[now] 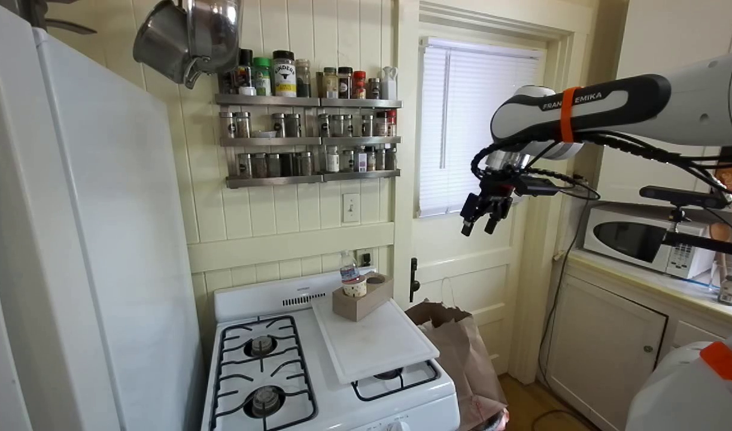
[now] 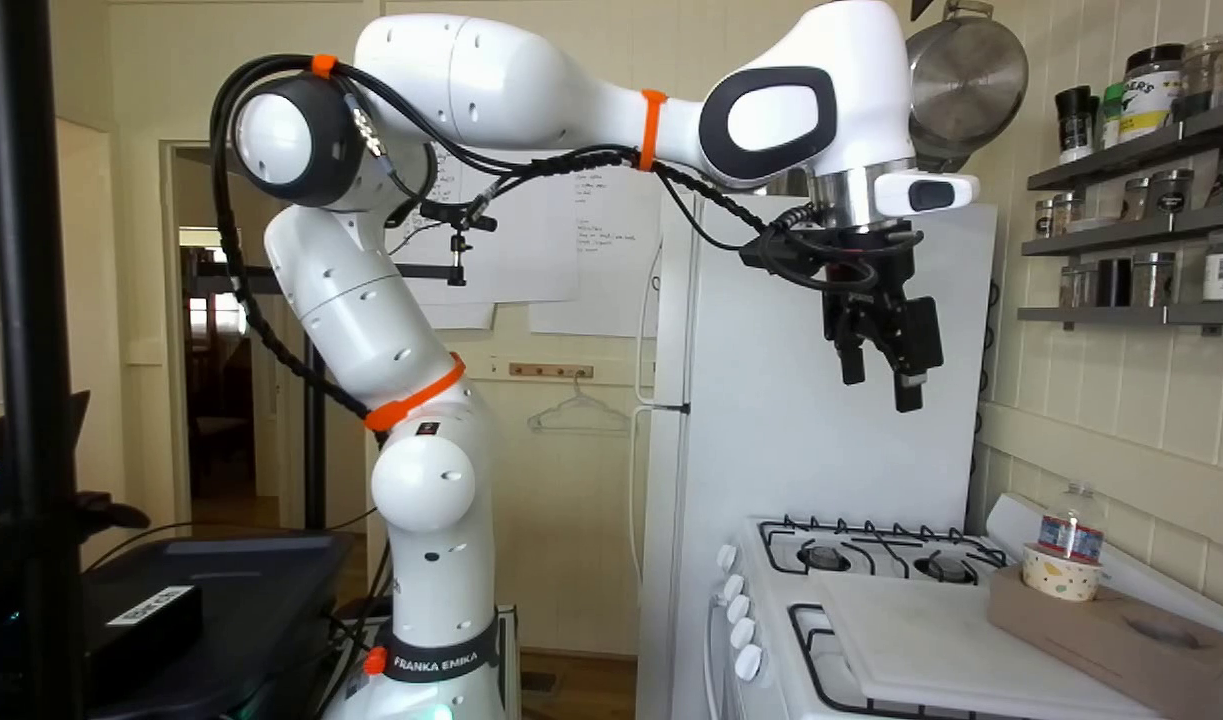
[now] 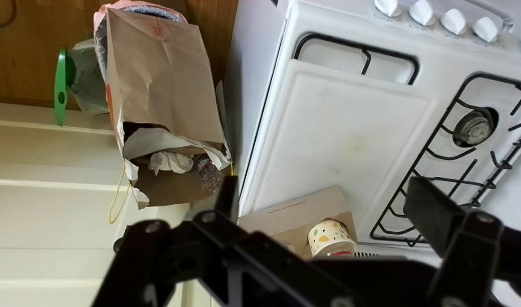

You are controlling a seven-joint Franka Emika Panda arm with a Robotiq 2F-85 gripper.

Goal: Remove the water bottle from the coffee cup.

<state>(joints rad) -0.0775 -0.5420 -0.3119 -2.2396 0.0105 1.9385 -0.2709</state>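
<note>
The claw [image 2: 880, 388] hangs there empty, jaws spread wide. The water bottle [image 2: 1073, 535] is well below it and off toward the wall [image 2: 1121, 450], roughly upright, base down in the coffee cup [image 2: 1061, 578] at one end of a cardboard box [image 2: 1081, 625]. Probably wants a straight-up pull; wall's close past the bottle, looks roomier claw-side, over the white board [image 2: 931, 640].

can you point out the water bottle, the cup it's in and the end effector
Water bottle [image 2: 1069, 538]: in an exterior view, on its label.
Cup [image 3: 328, 234]: in the wrist view, on its patterned side.
End effector [image 1: 478, 227]: in an exterior view, midway between its fingertips.
</note>
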